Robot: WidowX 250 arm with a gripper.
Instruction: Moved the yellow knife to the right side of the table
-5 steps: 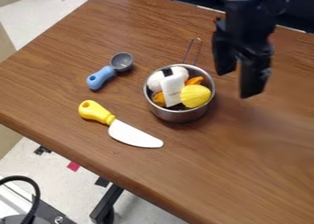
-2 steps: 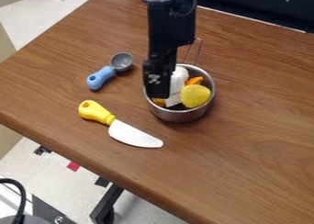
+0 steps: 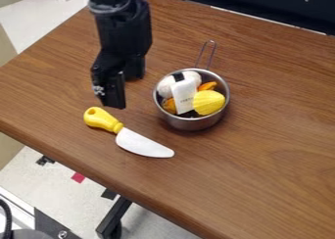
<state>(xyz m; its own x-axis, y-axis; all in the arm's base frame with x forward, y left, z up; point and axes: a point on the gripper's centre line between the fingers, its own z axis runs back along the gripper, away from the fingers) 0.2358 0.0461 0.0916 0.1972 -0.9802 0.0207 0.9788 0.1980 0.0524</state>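
so the yellow knife (image 3: 131, 139) is lying flat near the front edge of the tabletop (image 3: 262, 159), over toward its left side; the blade is pointing away from the left edge, kinda slanting toward the front one; the gripper (image 3: 124, 92) is hanging just behind the handle, with its claw sitting wide; a metal pot (image 3: 193, 124) is standing to the right, its wire handle (image 3: 202, 54) pointing toward the back edge; it's holding a white block (image 3: 184, 96) and a yellow ridged piece (image 3: 208, 102)
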